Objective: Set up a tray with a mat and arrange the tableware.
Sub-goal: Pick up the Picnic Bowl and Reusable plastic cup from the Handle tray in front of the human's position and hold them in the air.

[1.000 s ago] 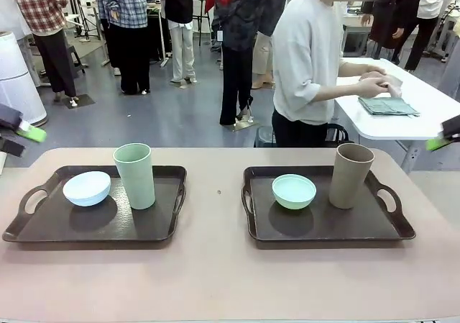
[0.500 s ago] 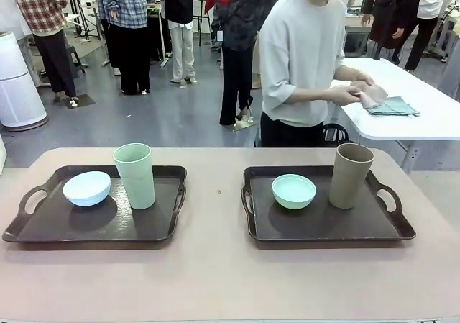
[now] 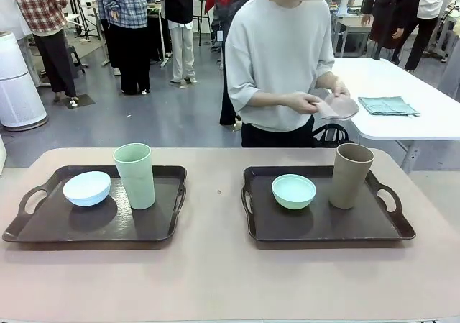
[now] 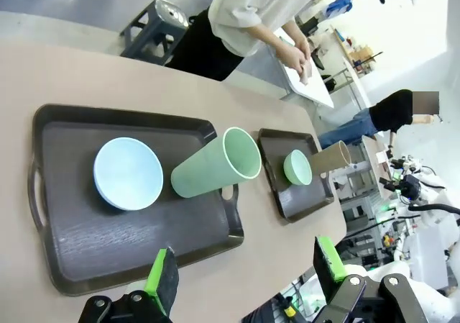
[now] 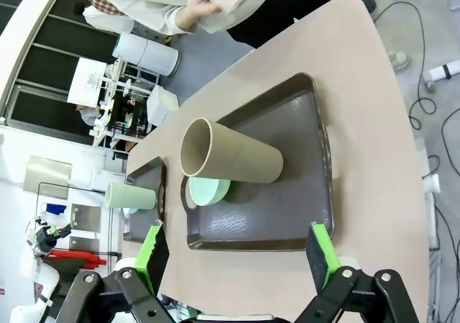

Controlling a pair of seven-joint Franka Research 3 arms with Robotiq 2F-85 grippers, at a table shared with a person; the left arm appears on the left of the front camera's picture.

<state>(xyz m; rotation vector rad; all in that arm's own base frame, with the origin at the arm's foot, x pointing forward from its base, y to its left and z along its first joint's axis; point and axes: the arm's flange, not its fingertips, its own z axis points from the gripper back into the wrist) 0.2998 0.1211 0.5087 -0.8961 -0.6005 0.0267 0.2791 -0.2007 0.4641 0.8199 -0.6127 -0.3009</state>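
Observation:
Two dark brown trays lie on the tan table. The left tray (image 3: 72, 221) carries a pale blue bowl (image 3: 87, 188) and a tall pale green cup (image 3: 135, 175). The right tray (image 3: 323, 224) carries a mint green bowl (image 3: 294, 190) and a brown-tan cup (image 3: 350, 175). At the far side a person holds a pinkish mat (image 3: 336, 107) in both hands. My left gripper (image 4: 244, 269) hangs open off to the side of the left tray (image 4: 108, 237), blue bowl (image 4: 128, 173) and green cup (image 4: 215, 166). My right gripper (image 5: 236, 249) hangs open off to the side of the right tray (image 5: 287, 201) and tan cup (image 5: 230, 161).
A folded green mat (image 3: 388, 106) lies on a white side table (image 3: 431, 118) behind the person at the right. Bare tabletop runs between the trays and along the near edge. Other people stand farther back in the room.
The person has turned from the white side table toward my table, bringing the pinkish mat along. The green fingertips seen at both picture edges one second ago have left the front view.

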